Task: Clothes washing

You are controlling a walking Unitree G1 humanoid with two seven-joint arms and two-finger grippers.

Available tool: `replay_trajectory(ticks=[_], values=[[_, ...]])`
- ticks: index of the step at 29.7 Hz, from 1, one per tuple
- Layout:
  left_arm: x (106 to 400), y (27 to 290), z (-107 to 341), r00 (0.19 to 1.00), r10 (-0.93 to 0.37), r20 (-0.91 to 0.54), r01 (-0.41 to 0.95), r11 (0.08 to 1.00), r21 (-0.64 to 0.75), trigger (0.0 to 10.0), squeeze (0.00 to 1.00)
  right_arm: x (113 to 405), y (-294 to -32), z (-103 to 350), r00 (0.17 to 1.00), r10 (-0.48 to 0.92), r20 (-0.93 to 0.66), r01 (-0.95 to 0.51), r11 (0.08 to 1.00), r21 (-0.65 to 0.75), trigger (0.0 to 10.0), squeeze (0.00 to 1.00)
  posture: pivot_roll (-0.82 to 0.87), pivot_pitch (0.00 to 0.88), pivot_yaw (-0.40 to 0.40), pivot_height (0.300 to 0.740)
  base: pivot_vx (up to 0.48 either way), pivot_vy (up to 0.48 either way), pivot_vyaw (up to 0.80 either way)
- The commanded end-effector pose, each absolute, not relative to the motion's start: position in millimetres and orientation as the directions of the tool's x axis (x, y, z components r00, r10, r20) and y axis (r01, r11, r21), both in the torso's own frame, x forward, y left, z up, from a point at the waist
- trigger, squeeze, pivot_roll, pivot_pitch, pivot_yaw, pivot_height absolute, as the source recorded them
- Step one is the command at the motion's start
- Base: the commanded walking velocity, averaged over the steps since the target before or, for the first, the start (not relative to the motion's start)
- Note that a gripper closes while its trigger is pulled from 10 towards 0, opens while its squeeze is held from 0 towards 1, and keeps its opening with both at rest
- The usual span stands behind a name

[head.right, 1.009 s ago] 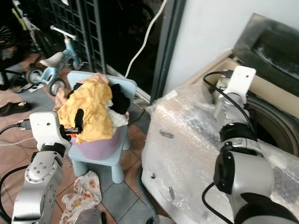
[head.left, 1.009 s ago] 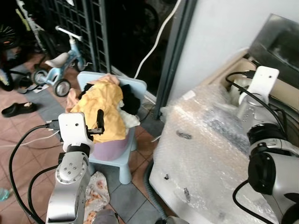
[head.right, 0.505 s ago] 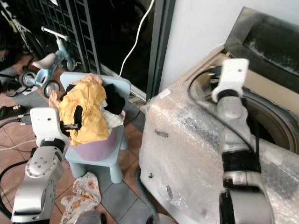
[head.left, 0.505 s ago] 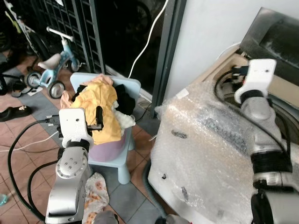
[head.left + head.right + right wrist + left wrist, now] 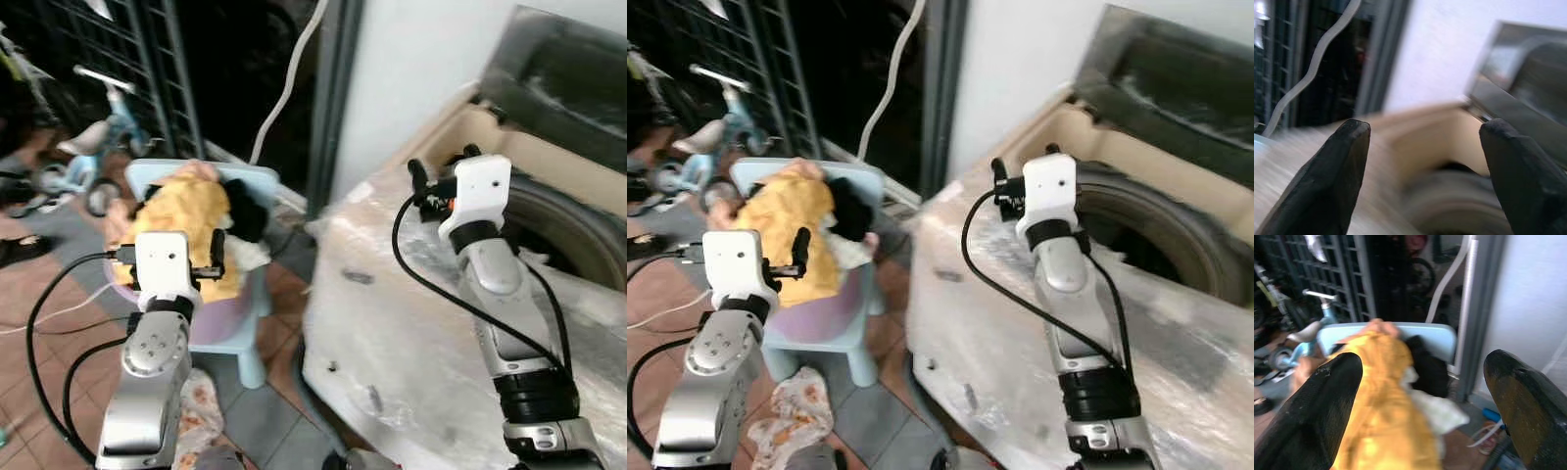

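A pile of clothes, topped by a yellow garment [image 5: 186, 217] next to a black one [image 5: 245, 215], fills a pink basin [image 5: 823, 315] on a small light-blue chair [image 5: 253, 180]. My left gripper [image 5: 1422, 364] hovers just in front of the pile, open, with nothing between its fingers. The washing machine [image 5: 392, 323], wrapped in bubble plastic, stands on the right with its lid [image 5: 1176, 73] raised and the drum [image 5: 1156, 235] exposed. My right gripper [image 5: 1425, 127] is held above the machine's top near the drum's rim, open and empty.
A blue tricycle [image 5: 98, 137] and a dark shoe [image 5: 15, 250] sit at the far left by a black metal grille. A patterned cloth [image 5: 201, 411] lies on the tiles below the chair. A white hose [image 5: 284, 88] hangs down the dark door frame behind the chair.
The whole view has swung and blurred, so the camera moved. My right gripper has pulled leftward from over the drum toward the machine's front top. The left gripper stays before the pile.
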State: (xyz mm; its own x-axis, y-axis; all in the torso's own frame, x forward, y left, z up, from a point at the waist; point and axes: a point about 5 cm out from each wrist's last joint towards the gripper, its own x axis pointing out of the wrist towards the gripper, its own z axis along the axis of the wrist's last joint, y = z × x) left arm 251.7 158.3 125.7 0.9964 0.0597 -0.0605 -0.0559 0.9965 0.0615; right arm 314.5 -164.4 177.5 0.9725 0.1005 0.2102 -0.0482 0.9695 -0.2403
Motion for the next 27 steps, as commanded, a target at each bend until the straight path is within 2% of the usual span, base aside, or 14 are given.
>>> replay_trajectory(ticks=[1,14,25,27], values=[[254.5,152.2,125.8,0.998,0.034,-0.057,-0.031,0.998,0.056,10.0,0.00,312.0,-169.0,178.0,0.975,0.083,0.207,-0.027,0.965,-0.261,10.0,1.00,0.01,0.000,-0.017,0.740,0.000,-0.311,-0.74],[254.9,147.8,120.1,0.996,0.034,-0.084,-0.034,0.999,0.003,10.0,0.00,309.9,-169.2,181.4,0.972,0.070,0.225,0.003,0.952,-0.306,10.0,1.00,0.00,0.000,-0.019,0.740,0.000,-0.024,-0.75],[256.3,148.6,120.0,0.996,0.033,-0.086,-0.034,0.999,-0.006,10.0,0.00,310.7,-167.2,184.0,0.968,0.102,0.229,-0.020,0.942,-0.336,10.0,1.00,0.00,0.000,-0.022,0.740,0.000,0.000,0.00],[256.2,148.5,119.4,0.995,0.032,-0.092,-0.033,0.999,-0.012,10.0,0.00,310.7,-166.4,183.3,0.968,0.106,0.226,-0.025,0.942,-0.336,10.0,0.71,0.00,0.000,-0.023,0.740,0.000,0.000,0.00]])
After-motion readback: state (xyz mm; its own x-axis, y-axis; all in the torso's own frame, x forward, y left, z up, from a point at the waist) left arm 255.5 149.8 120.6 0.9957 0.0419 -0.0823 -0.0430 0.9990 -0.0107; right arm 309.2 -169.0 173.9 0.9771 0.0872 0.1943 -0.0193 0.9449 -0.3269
